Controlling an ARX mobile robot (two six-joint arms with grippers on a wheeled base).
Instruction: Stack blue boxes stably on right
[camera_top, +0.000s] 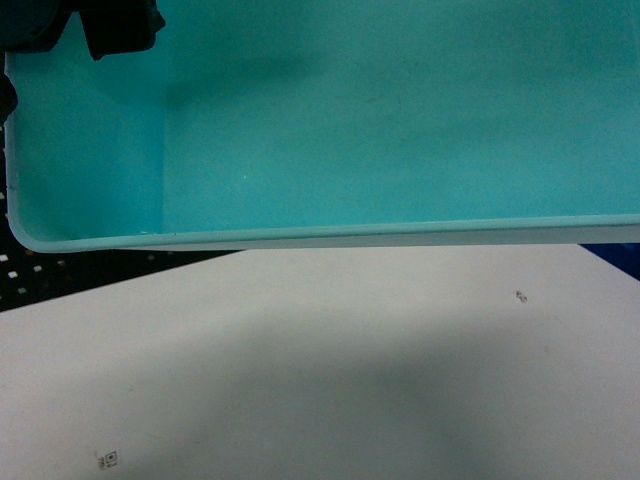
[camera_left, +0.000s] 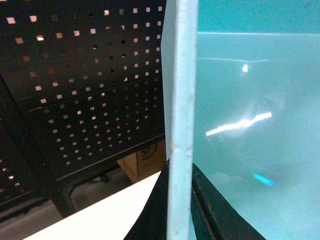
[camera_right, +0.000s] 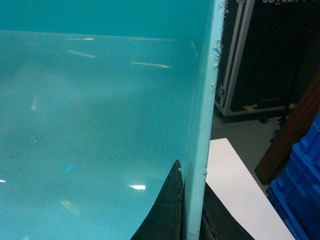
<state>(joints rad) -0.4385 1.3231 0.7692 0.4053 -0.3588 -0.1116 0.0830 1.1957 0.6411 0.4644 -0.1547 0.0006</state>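
Note:
A light turquoise blue box (camera_top: 380, 120) hangs above the white table (camera_top: 330, 370), tilted so its inside faces the head camera. My left gripper (camera_left: 180, 175) is shut on the box's left rim (camera_left: 180, 100), one black finger (camera_left: 152, 215) outside the wall and the other inside. My right gripper (camera_right: 192, 177) is shut on the right rim (camera_right: 205, 110), with one finger (camera_right: 162, 215) inside the wall. In the head view only a dark part of the left gripper (camera_top: 115, 30) shows at the top left; the right gripper is hidden there.
A black perforated panel (camera_left: 80, 85) stands to the left, with a cardboard carton (camera_left: 145, 160) behind it. A ribbed dark blue crate (camera_right: 300, 190) stands at the right past the table's edge. A dark blue corner (camera_top: 618, 255) shows under the box's right end.

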